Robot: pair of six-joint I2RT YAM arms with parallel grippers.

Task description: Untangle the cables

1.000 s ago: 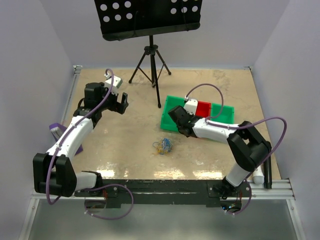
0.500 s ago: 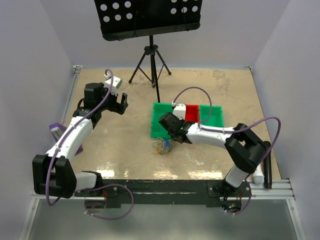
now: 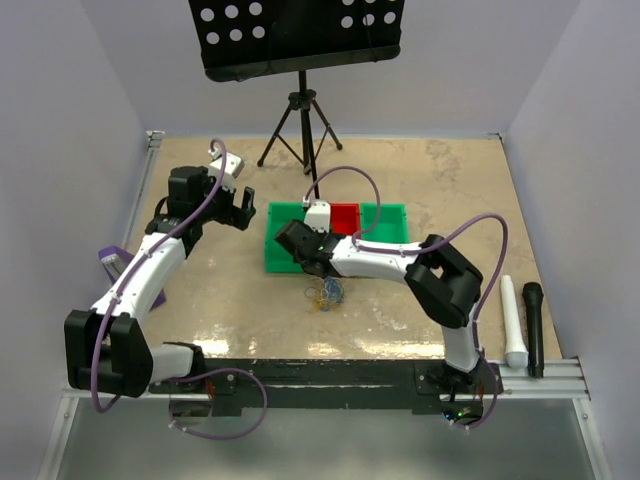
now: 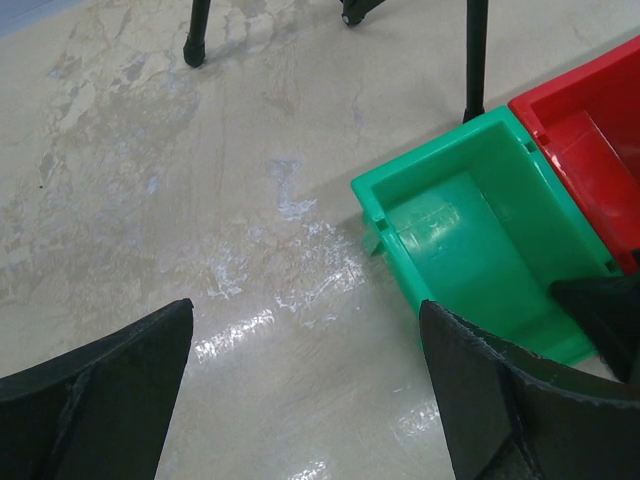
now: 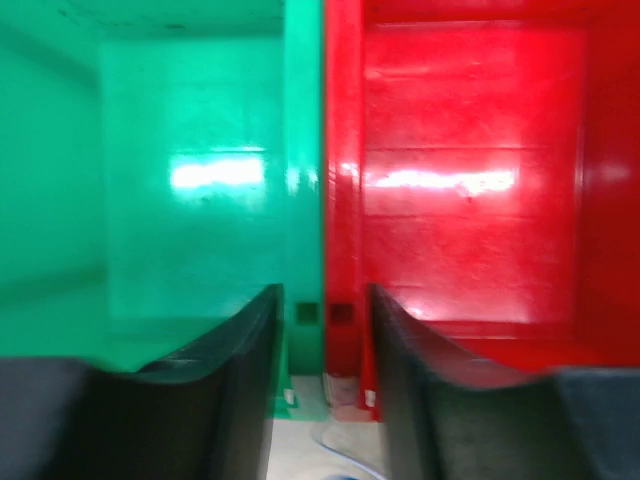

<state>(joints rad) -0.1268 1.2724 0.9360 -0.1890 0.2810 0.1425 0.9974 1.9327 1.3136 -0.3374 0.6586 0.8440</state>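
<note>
The cables (image 3: 327, 292) lie as a small blue, yellow and white clump on the table, just in front of a row of bins. A thin strand of the cables (image 5: 352, 466) shows at the bottom of the right wrist view. My right gripper (image 3: 305, 245) (image 5: 325, 300) stands at the bins' near edge, open. Its fingers straddle the joined walls of the green bin (image 5: 190, 180) and the red bin (image 5: 470, 180), a sliver off each side. My left gripper (image 3: 240, 208) (image 4: 305, 305) hovers wide open over bare table, left of the bins, holding nothing.
The bin row runs green (image 3: 283, 232), red (image 3: 346, 216), green (image 3: 388, 220). A music stand's tripod (image 3: 300, 130) stands behind it. A white marker (image 3: 512, 322) and a black microphone (image 3: 533, 325) lie by the right edge. A purple object (image 3: 112, 258) sits at far left.
My right gripper has moved left, dragging the bin row with it, and its jaws have widened slightly. The cables and the left arm have stayed put.
</note>
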